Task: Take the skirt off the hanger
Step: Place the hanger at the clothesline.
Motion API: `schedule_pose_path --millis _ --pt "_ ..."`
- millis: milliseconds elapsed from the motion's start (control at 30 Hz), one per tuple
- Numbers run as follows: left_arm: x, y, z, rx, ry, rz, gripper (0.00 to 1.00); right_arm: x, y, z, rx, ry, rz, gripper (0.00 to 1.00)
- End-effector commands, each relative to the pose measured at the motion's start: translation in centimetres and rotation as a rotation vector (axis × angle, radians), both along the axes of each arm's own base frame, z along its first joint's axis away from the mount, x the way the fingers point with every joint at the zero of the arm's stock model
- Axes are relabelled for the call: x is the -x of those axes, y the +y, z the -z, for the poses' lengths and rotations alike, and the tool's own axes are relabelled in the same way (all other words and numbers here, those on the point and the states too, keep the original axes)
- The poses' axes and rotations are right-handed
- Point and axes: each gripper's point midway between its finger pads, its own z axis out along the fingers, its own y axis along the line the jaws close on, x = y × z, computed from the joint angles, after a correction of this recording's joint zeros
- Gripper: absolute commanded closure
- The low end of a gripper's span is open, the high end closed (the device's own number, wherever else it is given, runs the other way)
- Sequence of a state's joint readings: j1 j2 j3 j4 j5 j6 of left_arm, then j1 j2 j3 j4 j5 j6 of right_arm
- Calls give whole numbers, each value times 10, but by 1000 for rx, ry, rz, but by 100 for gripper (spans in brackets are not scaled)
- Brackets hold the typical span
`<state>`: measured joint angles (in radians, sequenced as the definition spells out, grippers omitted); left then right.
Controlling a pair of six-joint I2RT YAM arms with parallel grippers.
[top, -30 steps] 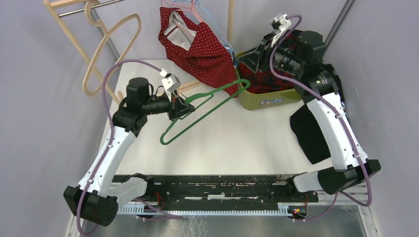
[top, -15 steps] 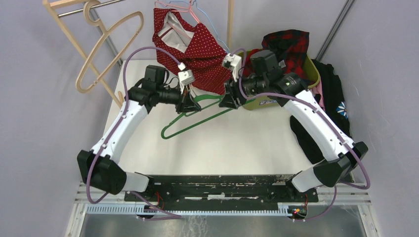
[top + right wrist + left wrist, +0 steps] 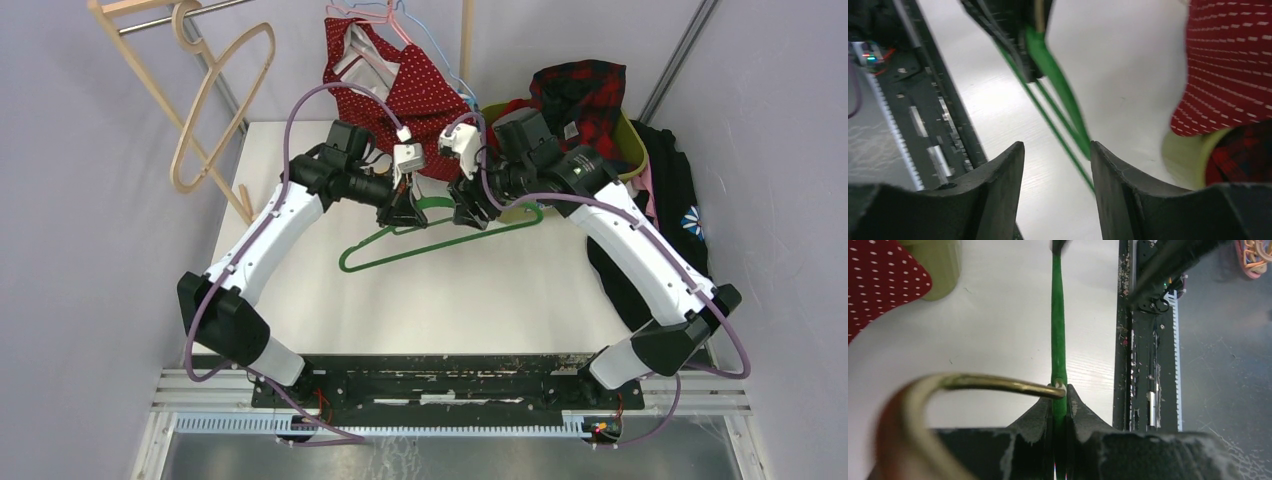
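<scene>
left gripper (image 3: 1059,390) clamps the bare green hanger (image 3: 1058,330) over the tabletop (image 3: 480,290); right gripper (image 3: 1057,147), jaws apart, hovers near its shoulder. removal looks done; next, likely a handover.

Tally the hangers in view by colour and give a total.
green hanger: 1
wooden hanger: 1
pink hanger: 1
light blue hanger: 1
Total: 4
</scene>
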<state>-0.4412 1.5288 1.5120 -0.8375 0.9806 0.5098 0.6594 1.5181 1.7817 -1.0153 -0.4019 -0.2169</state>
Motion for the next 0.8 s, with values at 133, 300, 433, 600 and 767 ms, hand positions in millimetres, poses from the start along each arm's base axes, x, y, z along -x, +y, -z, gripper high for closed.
schedule_pose_path --millis 133,300,433,600,767 --pt "17 2 -11 18 -37 51 97 -24 -15 -42 7 -240 48 42" --pt "18 1 -23 41 -61 61 97 -29 -8 -14 48 -177 22 42" --pt "17 3 -22 31 -71 54 97 -20 2 -10 12 -133 -28 42" --pt "17 3 -29 37 -85 54 97 -16 13 1 -9 -73 -60 41" --pt "17 3 -34 42 -103 54 97 -14 24 18 -21 0 -79 43"
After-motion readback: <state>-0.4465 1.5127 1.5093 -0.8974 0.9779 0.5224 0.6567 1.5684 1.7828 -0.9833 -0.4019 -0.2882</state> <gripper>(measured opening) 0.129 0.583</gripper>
